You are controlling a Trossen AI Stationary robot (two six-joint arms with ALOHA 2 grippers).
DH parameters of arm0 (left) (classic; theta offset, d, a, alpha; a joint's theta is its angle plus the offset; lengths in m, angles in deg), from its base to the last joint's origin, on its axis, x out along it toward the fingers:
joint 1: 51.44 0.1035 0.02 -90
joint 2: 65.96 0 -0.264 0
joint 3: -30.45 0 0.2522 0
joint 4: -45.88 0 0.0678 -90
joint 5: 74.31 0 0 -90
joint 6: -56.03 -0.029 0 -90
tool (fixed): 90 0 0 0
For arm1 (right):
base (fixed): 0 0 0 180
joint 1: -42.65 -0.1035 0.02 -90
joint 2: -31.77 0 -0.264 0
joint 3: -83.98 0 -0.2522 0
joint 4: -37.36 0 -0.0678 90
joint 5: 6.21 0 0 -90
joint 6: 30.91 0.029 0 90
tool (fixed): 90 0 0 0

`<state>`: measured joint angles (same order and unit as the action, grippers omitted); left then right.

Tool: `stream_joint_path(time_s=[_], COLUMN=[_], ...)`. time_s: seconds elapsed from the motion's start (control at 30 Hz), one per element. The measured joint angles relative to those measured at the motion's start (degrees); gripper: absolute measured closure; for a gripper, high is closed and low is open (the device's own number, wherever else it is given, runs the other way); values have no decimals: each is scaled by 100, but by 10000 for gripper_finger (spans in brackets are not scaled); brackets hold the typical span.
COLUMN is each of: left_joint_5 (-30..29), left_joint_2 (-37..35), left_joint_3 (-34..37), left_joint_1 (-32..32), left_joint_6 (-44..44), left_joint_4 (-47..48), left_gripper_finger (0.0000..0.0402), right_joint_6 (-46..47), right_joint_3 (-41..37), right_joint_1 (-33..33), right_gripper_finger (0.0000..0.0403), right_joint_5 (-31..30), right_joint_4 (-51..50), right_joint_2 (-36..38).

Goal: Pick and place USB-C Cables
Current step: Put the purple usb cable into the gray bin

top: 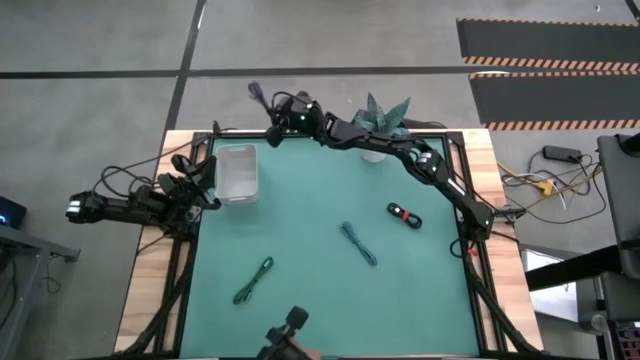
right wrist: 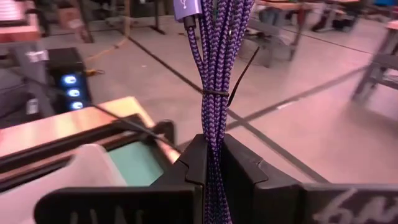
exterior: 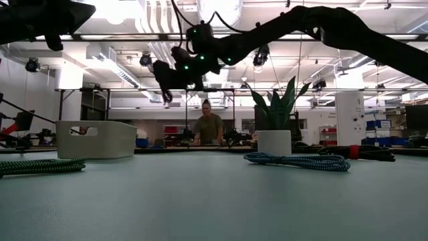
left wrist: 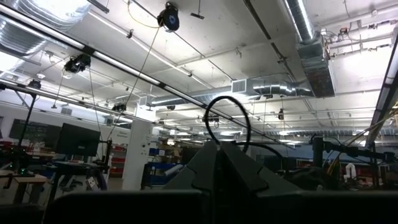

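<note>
My right gripper (top: pixel 268 118) is high over the table's far left corner, beyond the white bin (top: pixel 238 172). It is shut on the dark purple cable bundle (right wrist: pixel 214 68), which also shows in the high view (top: pixel 257 95). The green cable (top: pixel 253 280), the teal-blue cable (top: pixel 358 243) and the black and red cable (top: pixel 404 214) lie flat on the green mat. My left gripper (top: pixel 205 185) is at the table's left edge beside the bin. It is shut and empty, and in its wrist view (left wrist: pixel 217 163) it points up at the ceiling. My right gripper pinches the purple bundle between its two fingers, at a stretch below the bundle's thin tie (right wrist: pixel 213 140). The bundle runs along the fingers and sticks out past their tips, with a plug (right wrist: pixel 186 7) at its free end. It is lifted clear of the table.
A potted plant (top: pixel 380 125) stands at the far edge under my right arm. A dark camera mount (top: pixel 290 328) is at the near edge. Black robot wires lie along the table's sides. A person (exterior: pixel 208 127) stands in the room beyond the table.
</note>
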<state>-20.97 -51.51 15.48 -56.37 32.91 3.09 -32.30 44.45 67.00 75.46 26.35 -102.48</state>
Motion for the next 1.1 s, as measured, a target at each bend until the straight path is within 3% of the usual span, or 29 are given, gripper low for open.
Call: stream_joint_path(time_s=[0.4,0.67,0.83,1.1], left_joint_5=[-1,-1,-2,-1], left_joint_2=[0,0,0,-2], left_joint_3=[0,0,0,0], left_joint_1=[0,0,0,0], left_joint_6=[-2,-4,-4,-4], left_joint_4=[0,-3,-9,-24], left_gripper_finger=[396,396,396,396], right_joint_6=[56,972,2331,2544], right_joint_3=[-4,-27,-40,-48], right_joint_1=[-242,-314,-484,-815], right_gripper_finger=[383,383,380,376], right_joint_5=[391,428,486,539], right_joint_4=[419,794,614,354], right_joint_2=[-81,-83,-83,-87])
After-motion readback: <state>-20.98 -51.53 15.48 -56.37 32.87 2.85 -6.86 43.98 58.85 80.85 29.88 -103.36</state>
